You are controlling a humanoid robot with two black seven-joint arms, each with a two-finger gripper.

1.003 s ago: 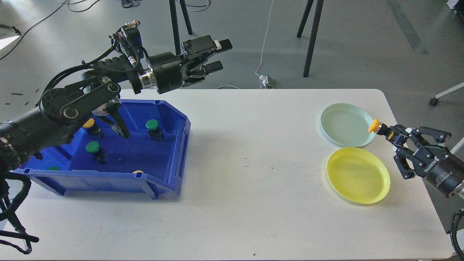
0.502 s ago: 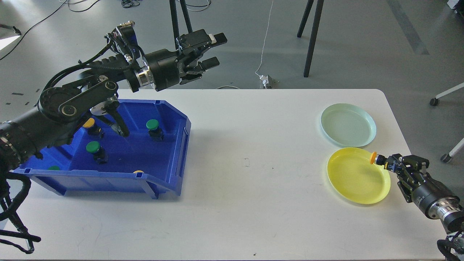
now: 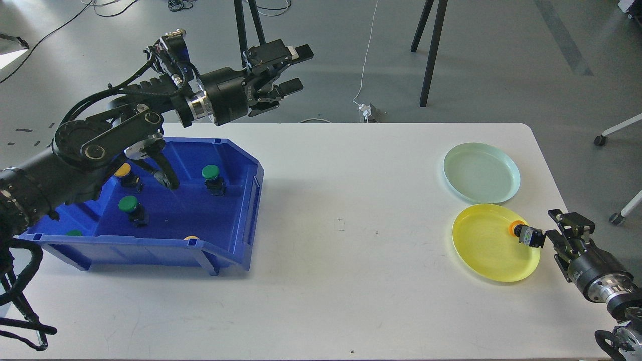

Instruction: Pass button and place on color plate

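A yellow-capped button [image 3: 524, 233] lies on its side in the yellow plate [image 3: 486, 245], at the plate's right rim. My right gripper [image 3: 552, 225] is just to the right of it, low over the table edge, fingers apart and no longer around the button. A pale green plate [image 3: 480, 173] sits behind the yellow one and holds nothing. My left gripper [image 3: 295, 69] is open and empty, held high behind the blue bin [image 3: 246, 200].
The blue bin at the left holds green buttons [image 3: 210, 173] [image 3: 129, 203] and yellow ones [image 3: 123, 170]. My left arm reaches over the bin. The white table [image 3: 351, 225] spans the middle. Stand legs are on the floor beyond.
My right gripper carried the button from the green plate's rim down to the yellow plate, let go of it and drew back slightly. My left gripper held still.
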